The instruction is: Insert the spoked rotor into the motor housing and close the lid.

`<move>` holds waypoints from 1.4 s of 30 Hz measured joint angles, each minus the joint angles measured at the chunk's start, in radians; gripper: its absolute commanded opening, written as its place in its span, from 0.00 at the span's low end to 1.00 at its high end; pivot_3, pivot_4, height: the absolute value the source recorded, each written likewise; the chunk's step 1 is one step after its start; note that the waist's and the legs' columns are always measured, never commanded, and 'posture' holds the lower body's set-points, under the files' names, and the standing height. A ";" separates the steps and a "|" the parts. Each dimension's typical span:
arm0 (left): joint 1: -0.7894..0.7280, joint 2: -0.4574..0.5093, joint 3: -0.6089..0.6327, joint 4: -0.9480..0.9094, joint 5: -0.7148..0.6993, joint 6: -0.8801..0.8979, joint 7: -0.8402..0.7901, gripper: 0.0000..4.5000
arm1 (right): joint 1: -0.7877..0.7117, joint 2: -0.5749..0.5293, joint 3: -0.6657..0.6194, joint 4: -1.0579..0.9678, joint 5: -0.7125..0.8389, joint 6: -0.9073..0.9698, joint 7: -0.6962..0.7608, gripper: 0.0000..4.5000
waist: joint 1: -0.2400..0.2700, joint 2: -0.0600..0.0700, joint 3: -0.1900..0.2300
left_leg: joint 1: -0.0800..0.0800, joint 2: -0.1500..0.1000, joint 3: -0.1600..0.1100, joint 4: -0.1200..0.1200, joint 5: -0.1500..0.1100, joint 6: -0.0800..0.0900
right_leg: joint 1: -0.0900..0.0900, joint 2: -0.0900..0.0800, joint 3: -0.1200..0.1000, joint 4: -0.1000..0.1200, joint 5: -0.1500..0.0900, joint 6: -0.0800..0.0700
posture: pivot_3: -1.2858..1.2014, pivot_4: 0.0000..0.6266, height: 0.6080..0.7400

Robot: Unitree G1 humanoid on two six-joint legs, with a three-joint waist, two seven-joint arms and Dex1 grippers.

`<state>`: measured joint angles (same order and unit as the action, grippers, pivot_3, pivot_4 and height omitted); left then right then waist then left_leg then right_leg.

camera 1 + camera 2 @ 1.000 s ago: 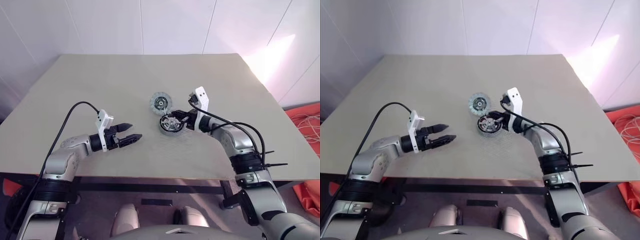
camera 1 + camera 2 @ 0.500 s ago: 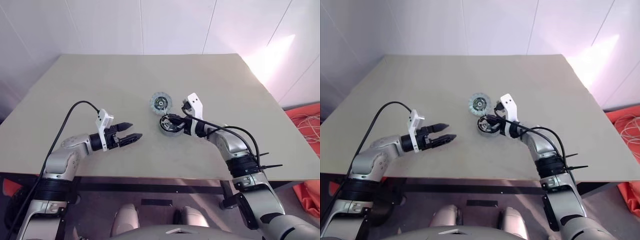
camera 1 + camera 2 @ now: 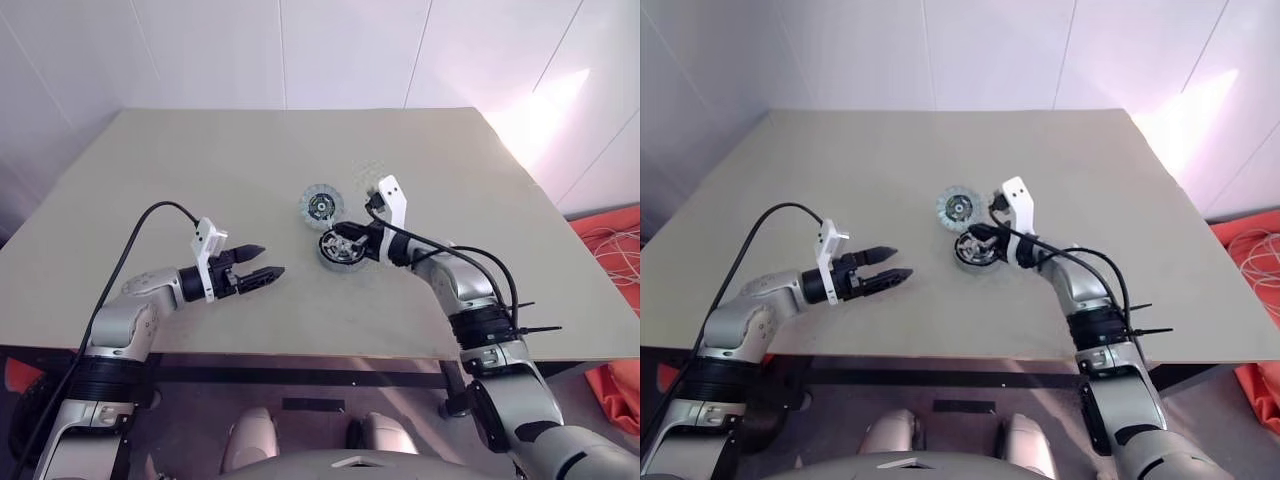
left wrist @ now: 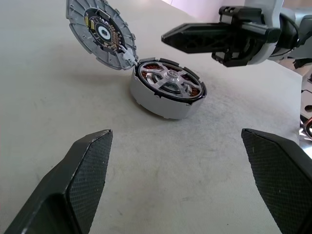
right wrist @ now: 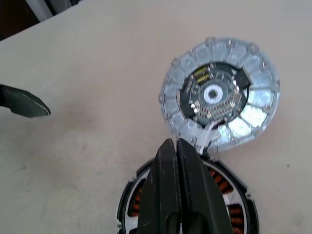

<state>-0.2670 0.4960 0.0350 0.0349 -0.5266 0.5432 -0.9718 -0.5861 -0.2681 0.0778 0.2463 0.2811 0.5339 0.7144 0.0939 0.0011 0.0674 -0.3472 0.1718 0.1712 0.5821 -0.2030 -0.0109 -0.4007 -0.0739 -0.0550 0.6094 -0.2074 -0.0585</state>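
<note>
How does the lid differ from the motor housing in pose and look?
The lid stands tilted open, while the motor housing sits flat on the table. The lid's inner face shows pale segments around a dark centre; the housing shows coppery windings with the spoked rotor inside. Both are round, similar in size, and joined at one edge.

Beige table (image 3: 200, 170), white panelled walls (image 3: 340, 50), sunlit patch right

We hold our right gripper (image 4: 168, 37) pinched together just above the motor housing (image 4: 168, 92); our left gripper (image 3: 262, 277) hangs spread, well apart from it.
</note>
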 measured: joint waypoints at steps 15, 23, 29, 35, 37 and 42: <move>0.001 0.001 0.002 0.001 0.000 -0.001 0.004 1.00 | 0.144 -0.006 0.042 -0.064 0.014 0.062 0.032 0.01 | -0.001 0.000 0.000 | 0.002 0.000 0.000 0.000 0.000 0.000 | 0.003 0.000 0.000 0.000 0.000 0.000 | 0.52 0.00 1.00; 0.001 0.003 0.002 0.001 0.000 -0.001 0.004 1.00 | 0.124 -0.011 0.028 -0.057 0.023 0.062 0.036 0.01 | 0.001 0.000 0.000 | 0.003 0.000 0.000 0.000 0.000 0.000 | 0.003 0.000 0.000 0.000 0.000 0.000 | 0.52 0.00 1.00; 0.001 0.003 0.002 0.001 0.000 -0.001 0.004 1.00 | 0.047 -0.006 -0.028 -0.057 0.067 0.071 0.037 0.01 | 0.000 0.000 0.000 | 0.002 0.000 0.000 0.000 0.000 0.000 | 0.002 0.000 0.000 0.000 0.000 -0.001 | 0.52 0.00 1.00; 0.001 0.003 0.001 0.001 0.000 -0.001 0.004 1.00 | 0.007 0.011 -0.024 0.072 0.031 0.020 0.019 0.01 | 0.001 -0.001 -0.001 | 0.002 0.000 0.000 0.000 0.000 0.000 | 0.002 0.000 0.000 0.000 0.000 -0.001 | 0.52 0.00 1.00; 0.001 0.003 0.001 0.002 0.000 -0.001 0.004 1.00 | 0.007 0.027 -0.016 0.137 0.007 -0.004 0.003 0.01 | 0.000 -0.001 -0.001 | 0.001 0.000 0.000 0.000 0.000 0.000 | 0.002 0.000 0.000 0.000 0.000 -0.001 | 0.52 0.00 1.00; 0.000 0.003 0.001 0.002 0.000 -0.001 0.004 1.00 | 0.000 0.047 -0.015 0.173 -0.016 -0.062 -0.008 0.01 | 0.000 -0.001 -0.001 | 0.002 0.000 0.000 0.000 0.000 0.000 | 0.002 0.000 0.000 0.000 0.000 -0.001 | 0.52 0.00 1.00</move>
<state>-0.2668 0.4990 0.0364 0.0364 -0.5261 0.5425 -0.9680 -0.5858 -0.2216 0.0627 0.4191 0.2648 0.4719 0.7062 0.0939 -0.0003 0.0665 -0.3450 0.1718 0.1709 0.5824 -0.2027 -0.0111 -0.3985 -0.0739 -0.0551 0.6094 -0.2069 -0.0592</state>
